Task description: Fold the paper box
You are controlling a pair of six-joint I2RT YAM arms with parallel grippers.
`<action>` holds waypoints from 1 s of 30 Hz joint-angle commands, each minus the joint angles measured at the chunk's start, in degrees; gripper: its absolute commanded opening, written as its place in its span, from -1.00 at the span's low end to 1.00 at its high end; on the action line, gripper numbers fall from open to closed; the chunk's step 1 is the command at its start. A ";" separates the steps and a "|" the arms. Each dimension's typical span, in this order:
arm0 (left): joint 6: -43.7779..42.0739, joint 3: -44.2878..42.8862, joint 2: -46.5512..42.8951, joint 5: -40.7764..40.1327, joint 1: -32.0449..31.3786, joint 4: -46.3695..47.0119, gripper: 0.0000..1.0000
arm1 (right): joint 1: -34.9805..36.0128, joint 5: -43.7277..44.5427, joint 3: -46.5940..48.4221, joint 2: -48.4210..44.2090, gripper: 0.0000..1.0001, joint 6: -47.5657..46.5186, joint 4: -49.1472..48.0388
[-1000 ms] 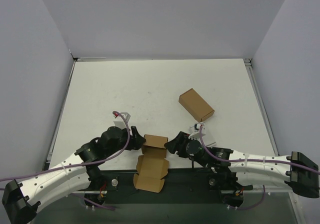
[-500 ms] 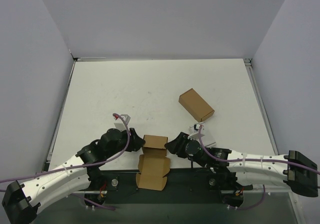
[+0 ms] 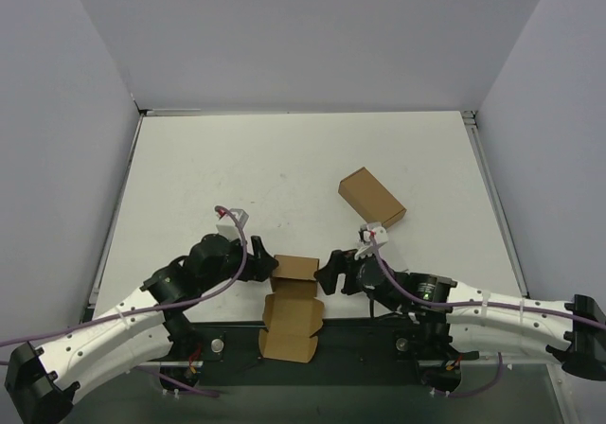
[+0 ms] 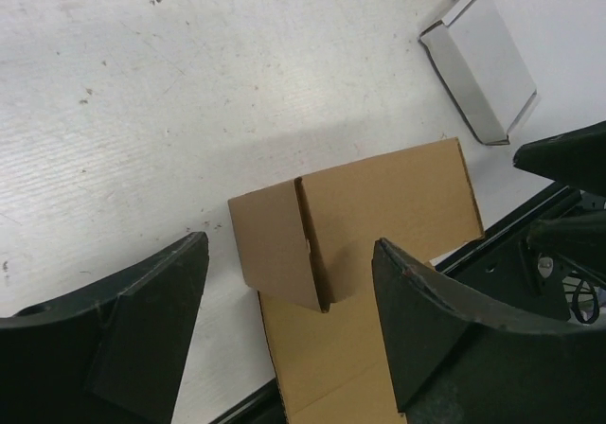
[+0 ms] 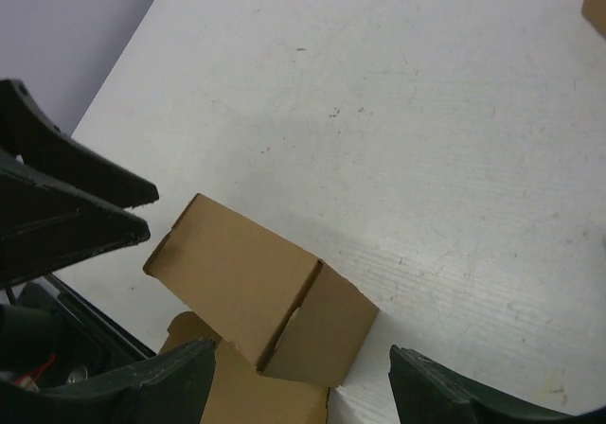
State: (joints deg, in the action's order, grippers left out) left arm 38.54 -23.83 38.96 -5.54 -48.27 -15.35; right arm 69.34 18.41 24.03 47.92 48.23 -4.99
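The paper box [image 3: 294, 269] is brown cardboard, partly folded. Its raised squarish part stands at the table's near edge. Its flat flapped panel [image 3: 289, 329] reaches out over the dark strip between the arm bases. My left gripper [image 3: 263, 271] is open just left of the box. In the left wrist view my left gripper [image 4: 294, 334] has the box [image 4: 379, 211] and its side flap between the spread fingers, neither touching. My right gripper [image 3: 325, 273] is open at the box's right side. In the right wrist view my right gripper [image 5: 303, 391] sits before the box [image 5: 246, 277].
A longer oblong brown carton [image 3: 372, 198] lies on the white table [image 3: 284, 168] behind my right arm. A small white-grey slab [image 4: 478, 64] shows beyond the box. Grey walls enclose three sides. My left fingers [image 5: 66, 202] show in the right wrist view.
Both grippers have spread their jaws wider and stand off the box's sides. The flat panel, skewed a second ago, now hangs straight. The right forearm has shifted to the right.
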 commanded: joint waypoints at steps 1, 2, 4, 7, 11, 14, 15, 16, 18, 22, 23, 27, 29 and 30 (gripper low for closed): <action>-5.05 -10.52 2.08 1.14 2.91 -6.77 0.64 | 0.35 -0.75 8.39 -0.38 0.49 -20.87 8.68; -5.84 -11.84 2.78 1.49 3.62 -8.01 0.66 | 0.53 -1.27 9.53 0.32 0.49 -22.98 9.64; -8.82 -16.82 4.80 2.72 5.55 -12.82 0.70 | 1.49 -1.80 13.49 2.08 0.49 -28.96 12.46; -12.95 -23.77 8.23 5.97 11.17 -17.76 0.74 | 4.56 1.08 18.76 8.65 0.49 -35.37 15.27; -17.97 -26.79 12.53 12.90 22.66 -17.09 0.75 | 9.14 7.15 23.86 17.19 0.44 -40.31 16.07; -21.84 -24.07 14.56 11.79 26.90 -13.30 0.75 | 11.43 9.79 27.29 23.78 0.42 -43.39 15.81; -24.02 -23.28 14.83 11.35 27.26 -11.82 0.75 | 12.04 10.58 28.43 26.32 0.42 -44.18 15.89; -24.91 -22.14 14.83 10.91 27.35 -10.93 0.75 | 13.00 12.33 29.05 27.48 0.42 -45.84 15.81; -26.93 -17.92 13.60 9.76 27.70 -8.39 0.75 | 13.45 12.44 29.93 30.28 0.46 -47.25 16.07; -27.91 -18.18 12.02 7.12 29.19 -9.08 0.75 | 13.72 15.24 31.95 34.86 0.47 -49.80 17.12; -27.65 -17.92 11.93 7.56 29.63 -8.56 0.75 | 13.72 16.20 32.39 35.74 0.46 -50.16 17.38; -27.47 -17.82 13.42 8.71 30.17 -8.29 0.75 | 13.80 21.22 33.71 40.04 0.35 -50.69 17.74; -27.47 -18.26 15.26 8.44 30.34 -8.64 0.75 | 13.80 22.27 34.59 40.93 0.19 -50.43 18.44; -27.56 -18.61 15.79 8.27 30.43 -8.90 0.75 | 13.80 22.89 35.03 41.63 0.12 -50.16 18.88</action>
State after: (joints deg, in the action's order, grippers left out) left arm 12.47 -40.93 52.69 3.03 -18.33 -26.17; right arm 82.94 34.39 55.96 87.79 -0.69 10.63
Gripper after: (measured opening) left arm 0.875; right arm 0.619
